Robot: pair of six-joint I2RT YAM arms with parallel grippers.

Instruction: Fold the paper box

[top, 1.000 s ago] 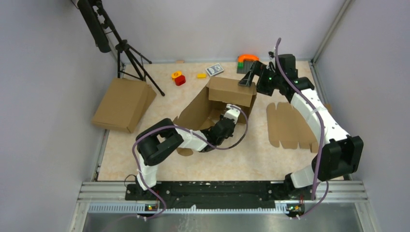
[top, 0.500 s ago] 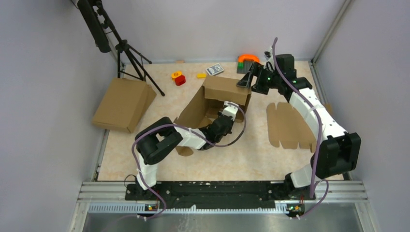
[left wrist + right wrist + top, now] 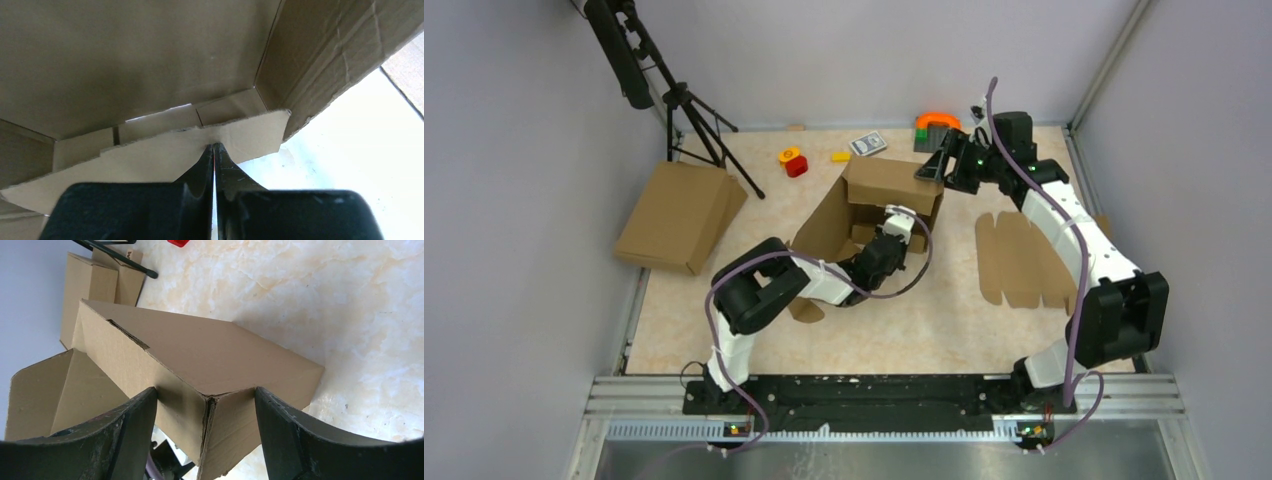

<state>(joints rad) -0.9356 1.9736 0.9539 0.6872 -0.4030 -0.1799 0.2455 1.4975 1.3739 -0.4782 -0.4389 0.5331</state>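
The paper box [image 3: 886,186] stands partly folded in the middle of the table, with its open side toward the arms and a wide panel [image 3: 824,225] sloping down on its left. My left gripper [image 3: 892,228] is inside the open side. In the left wrist view it [image 3: 214,146] is shut, with its tips pressed against a loose inner flap [image 3: 150,155]. My right gripper [image 3: 934,166] is open at the box's back right top corner. In the right wrist view the fingers [image 3: 130,430] straddle that corner [image 3: 215,385] and touch both walls.
Another brown box [image 3: 679,215] lies at the left by a tripod [image 3: 694,110]. A flat notched cardboard blank [image 3: 1024,260] lies at the right. Small toys [image 3: 792,160], a yellow block [image 3: 840,156], a card pack [image 3: 867,144] and an orange-green piece [image 3: 935,125] sit at the back.
The right gripper closed partway with the box's top corner between its fingers. The box shifted slightly left and back. The left gripper reached farther into it.
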